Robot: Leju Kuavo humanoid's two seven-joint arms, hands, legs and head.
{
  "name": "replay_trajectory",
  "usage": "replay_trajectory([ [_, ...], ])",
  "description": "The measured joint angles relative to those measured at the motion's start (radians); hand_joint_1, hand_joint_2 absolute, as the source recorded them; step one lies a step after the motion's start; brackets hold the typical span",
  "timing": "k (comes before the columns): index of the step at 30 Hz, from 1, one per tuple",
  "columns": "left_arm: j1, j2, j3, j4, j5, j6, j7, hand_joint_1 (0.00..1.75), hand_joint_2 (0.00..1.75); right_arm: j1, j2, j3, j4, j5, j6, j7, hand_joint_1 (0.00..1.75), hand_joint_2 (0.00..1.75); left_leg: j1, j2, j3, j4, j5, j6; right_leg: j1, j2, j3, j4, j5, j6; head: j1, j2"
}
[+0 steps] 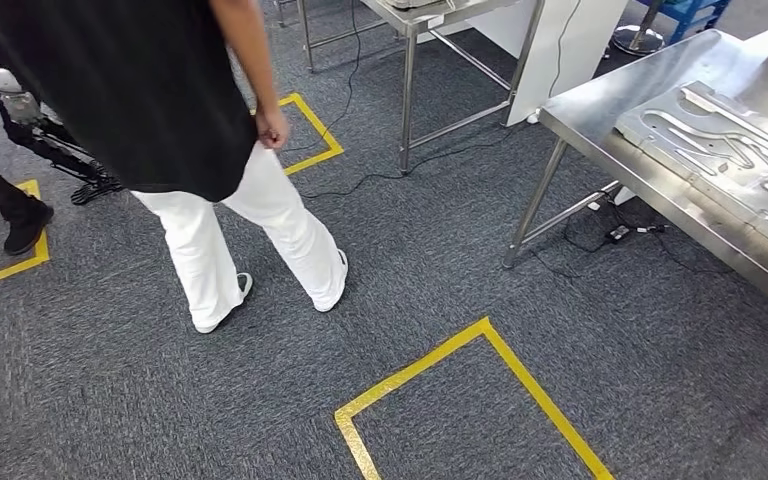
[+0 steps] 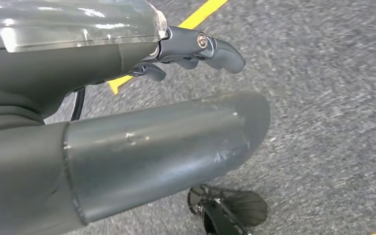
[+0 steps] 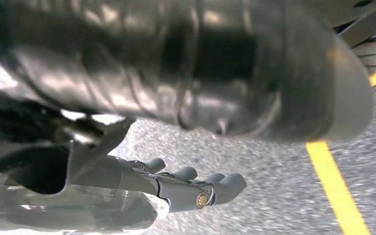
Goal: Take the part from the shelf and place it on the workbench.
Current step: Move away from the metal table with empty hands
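Both hands hang empty over the grey carpet, left hand (image 2: pixel 127 122) and right hand (image 3: pixel 176 186) with fingers loosely apart. A grooved silver metal part (image 1: pixel 730 150) lies on the steel tabletop (image 1: pixel 600 110); the robot should walk steadily past the person (image 1: pixel 160 100).

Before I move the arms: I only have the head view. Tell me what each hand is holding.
Observer: In the left wrist view, the left hand holds nothing; it hangs over grey carpet.
Operator: Now report the right one.
Observer: The right hand holds nothing either, with its fingers apart.
Operator: Give me any floor marking near it.
Observer: A yellow tape line runs across the carpet beyond those fingers.
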Motion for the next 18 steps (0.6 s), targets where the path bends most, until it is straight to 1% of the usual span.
replay_trajectory([
  [1, 0.0, -0.001, 0.002, 0.0, -0.002, 0.001, 0.0, 0.0, 0.0, -0.004, 0.0, -0.006, 0.004, 0.003, 0.0, -0.002, 0.0, 0.0, 0.002, -0.01, -0.005, 0.002, 0.001, -0.006, 0.002, 0.009, 0.004, -0.013, -0.001, -0.002, 0.0, 0.0],
  [2, 0.001, -0.001, 0.005, 0.0, -0.005, 0.002, -0.001, 0.0, 0.0, -0.008, 0.0, -0.011, 0.008, 0.005, 0.0, -0.004, 0.0, 0.0, 0.003, -0.022, -0.01, 0.002, 0.003, -0.013, 0.004, 0.001, 0.003, -0.017, 0.001, -0.004, 0.0, 0.0],
  [3, 0.003, -0.001, 0.008, 0.001, -0.008, 0.003, -0.003, 0.0, 0.0, -0.011, 0.001, -0.014, 0.012, 0.008, 0.0, -0.006, 0.0, 0.0, 0.005, -0.028, -0.013, 0.002, 0.004, -0.02, 0.002, -0.012, 0.005, -0.021, 0.004, -0.009, 0.0, 0.0],
  [4, 0.004, -0.001, 0.01, 0.001, -0.012, 0.004, -0.006, 0.0, 0.0, -0.014, 0.001, -0.018, 0.015, 0.011, 0.0, -0.009, 0.0, 0.0, 0.005, -0.02, -0.018, 0.009, -0.001, -0.025, 0.001, -0.024, 0.007, -0.027, 0.007, -0.015, 0.0, 0.0],
  [5, 0.004, -0.002, 0.012, 0.002, -0.015, 0.004, -0.01, 0.0, 0.0, -0.016, 0.001, -0.022, 0.018, 0.016, 0.0, -0.012, 0.0, 0.0, 0.005, -0.001, -0.029, 0.031, -0.016, -0.029, -0.002, -0.037, 0.01, -0.033, 0.011, -0.021, 0.0, 0.0],
  [6, 0.002, -0.002, 0.014, 0.003, -0.019, 0.004, -0.016, 0.0, 0.0, -0.017, 0.002, -0.026, 0.022, 0.022, 0.0, -0.016, 0.0, 0.0, 0.005, 0.026, -0.047, 0.073, -0.043, -0.033, -0.003, -0.051, 0.012, -0.038, 0.013, -0.026, 0.0, 0.0],
  [7, 0.0, -0.002, 0.015, 0.004, -0.022, 0.004, -0.021, 0.0, 0.0, -0.018, 0.002, -0.032, 0.026, 0.028, 0.001, -0.02, 0.0, 0.0, 0.006, 0.053, -0.076, 0.133, -0.077, -0.037, -0.001, -0.065, 0.012, -0.039, 0.013, -0.028, -0.001, 0.0],
  [8, -0.003, -0.002, 0.017, 0.005, -0.024, 0.004, -0.026, 0.0, 0.0, -0.019, 0.002, -0.038, 0.03, 0.033, 0.001, -0.023, 0.0, 0.0, 0.008, 0.069, -0.109, 0.201, -0.109, -0.042, 0.0, -0.081, 0.011, -0.038, 0.012, -0.03, -0.001, 0.0],
  [9, -0.005, -0.002, 0.017, 0.005, -0.026, 0.003, -0.03, 0.0, 0.0, -0.021, 0.002, -0.045, 0.034, 0.036, 0.001, -0.026, 0.0, 0.0, 0.01, 0.078, -0.135, 0.255, -0.128, -0.046, 0.001, -0.097, 0.01, -0.038, 0.011, -0.03, -0.001, 0.0],
  [10, -0.005, -0.002, 0.018, 0.005, -0.027, 0.003, -0.033, 0.0, 0.0, -0.023, 0.002, -0.05, 0.038, 0.039, 0.001, -0.027, 0.0, 0.0, 0.012, 0.082, -0.145, 0.279, -0.129, -0.05, 0.002, -0.111, 0.01, -0.037, 0.01, -0.029, -0.001, 0.0],
  [11, -0.004, -0.002, 0.019, 0.005, -0.027, 0.003, -0.035, 0.0, 0.0, -0.026, 0.002, -0.054, 0.04, 0.04, 0.001, -0.027, 0.0, 0.0, 0.014, 0.086, -0.134, 0.262, -0.111, -0.052, 0.002, -0.124, 0.011, -0.037, 0.008, -0.028, -0.001, 0.0],
  [12, -0.003, -0.001, 0.019, 0.005, -0.027, 0.003, -0.036, 0.0, 0.0, -0.028, 0.002, -0.057, 0.043, 0.041, 0.001, -0.027, 0.0, 0.0, 0.015, 0.094, -0.101, 0.203, -0.078, -0.052, 0.002, -0.135, 0.013, -0.036, 0.006, -0.025, -0.001, 0.0],
  [13, -0.004, -0.001, 0.019, 0.005, -0.027, 0.003, -0.037, 0.0, 0.0, -0.03, 0.002, -0.06, 0.045, 0.042, 0.001, -0.027, 0.0, 0.0, 0.016, 0.112, -0.059, 0.126, -0.048, -0.051, 0.002, -0.146, 0.016, -0.035, 0.004, -0.022, -0.001, 0.0],
  [14, -0.005, 0.0, 0.019, 0.005, -0.027, 0.002, -0.037, 0.0, 0.0, -0.032, 0.002, -0.062, 0.047, 0.043, 0.001, -0.027, 0.0, 0.0, 0.014, 0.13, -0.023, 0.059, -0.024, -0.048, 0.003, -0.155, 0.02, -0.035, 0.001, -0.017, -0.001, 0.0],
  [15, -0.007, 0.0, 0.019, 0.005, -0.027, 0.002, -0.038, 0.0, 0.0, -0.034, 0.002, -0.065, 0.049, 0.044, 0.001, -0.028, 0.0, 0.0, 0.012, 0.144, 0.001, 0.014, -0.012, -0.042, 0.004, -0.163, 0.023, -0.034, -0.001, -0.011, -0.001, 0.0],
  [16, -0.008, 0.0, 0.019, 0.006, -0.027, 0.002, -0.038, 0.0, 0.0, -0.036, 0.002, -0.067, 0.049, 0.045, 0.001, -0.028, 0.0, 0.0, 0.009, 0.15, 0.01, -0.006, -0.01, -0.037, 0.006, -0.171, 0.026, -0.035, -0.004, -0.005, -0.001, 0.0],
  [18, -0.007, 0.001, 0.021, 0.006, -0.031, 0.002, -0.04, 0.0, 0.0, -0.042, 0.002, -0.071, 0.051, 0.05, 0.001, -0.03, 0.0, 0.0, 0.006, 0.133, 0.008, -0.008, -0.009, -0.024, 0.006, -0.184, 0.032, -0.038, -0.006, 0.008, -0.001, 0.0],
])
